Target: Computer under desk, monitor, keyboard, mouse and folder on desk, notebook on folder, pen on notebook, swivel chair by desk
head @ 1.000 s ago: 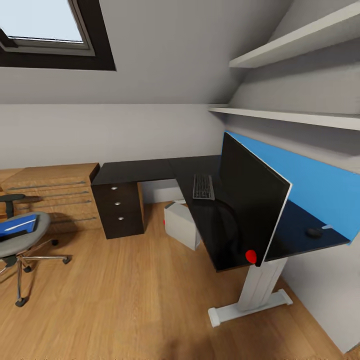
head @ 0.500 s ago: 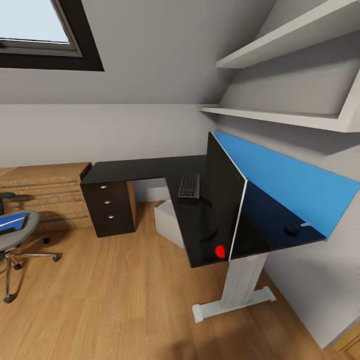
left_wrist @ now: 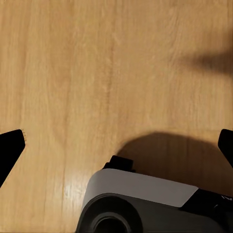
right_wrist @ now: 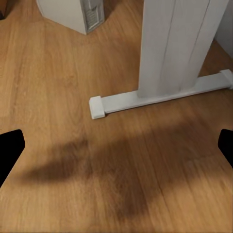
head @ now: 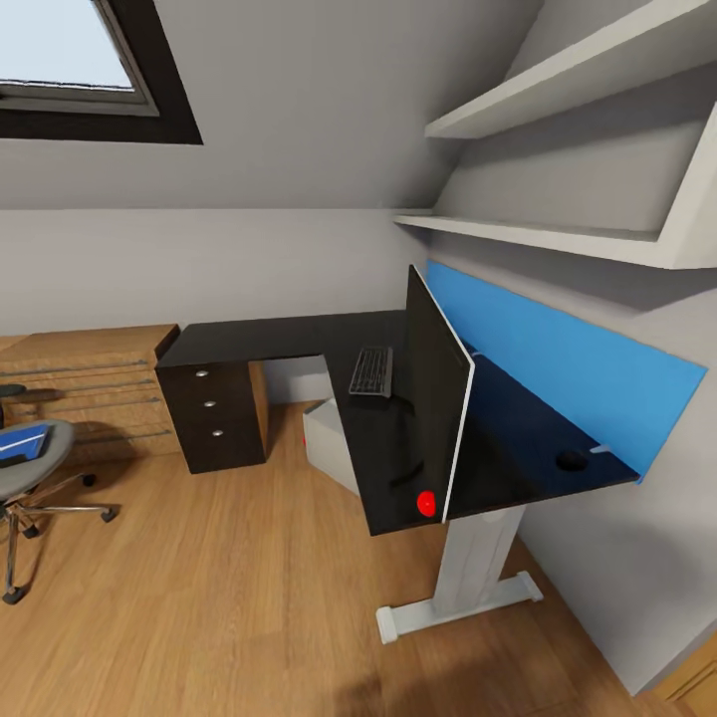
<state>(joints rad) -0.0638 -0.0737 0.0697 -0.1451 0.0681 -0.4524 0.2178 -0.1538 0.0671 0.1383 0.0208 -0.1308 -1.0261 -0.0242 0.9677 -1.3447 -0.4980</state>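
Observation:
The black L-shaped desk (head: 289, 337) fills the room's right corner. On it the monitor (head: 430, 393) stands nearly edge-on, and the dark keyboard (head: 371, 370) lies just beyond it. Behind the monitor sits a small dark rounded mouse (head: 573, 460). The pale grey computer (head: 329, 443) (right_wrist: 73, 12) rests on the floor under the desk. At far left the grey swivel chair (head: 30, 473) carries the blue folder (head: 22, 442). Notebook and pen are not made out. My left gripper (left_wrist: 116, 145) and right gripper (right_wrist: 116, 145) hang open over the wood floor, holding nothing.
A blue panel (head: 568, 363) lines the wall behind the desk, under two white shelves (head: 558, 234). The desk's white leg and foot (head: 458, 588) (right_wrist: 160, 94) stand close ahead. Light wooden low cabinets (head: 90, 383) sit at back left. My own base (left_wrist: 145, 204) shows below the left gripper.
The camera has turned, so the whole picture slid left. The monitor now looks more edge-on and the chair sits nearer the left edge. Nothing on the desk moved.

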